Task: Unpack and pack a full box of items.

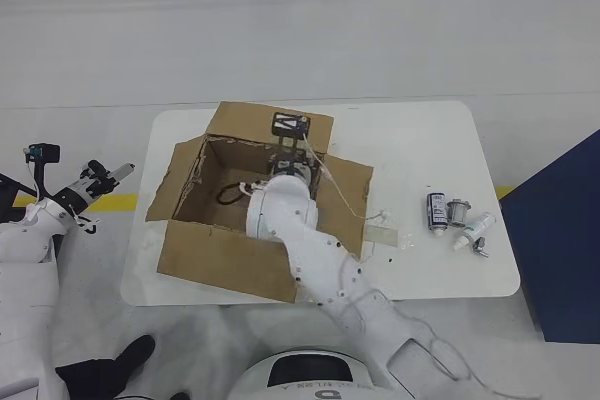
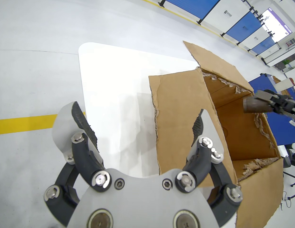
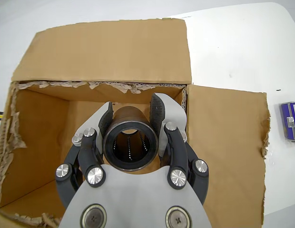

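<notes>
Dark metal cylinder [image 3: 127, 115] sits clamped in the right hand [image 3: 133, 106], long axis pointing straight out from the palm, over the open cardboard box [image 3: 109, 53]; the left hand [image 2: 137, 115], spread apart, hangs farther off.

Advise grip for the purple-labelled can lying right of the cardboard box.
Probably its curved middle, from above, closing across the long sides: the purple-labelled cylindrical can seems to lie on its side on the white table.
</notes>
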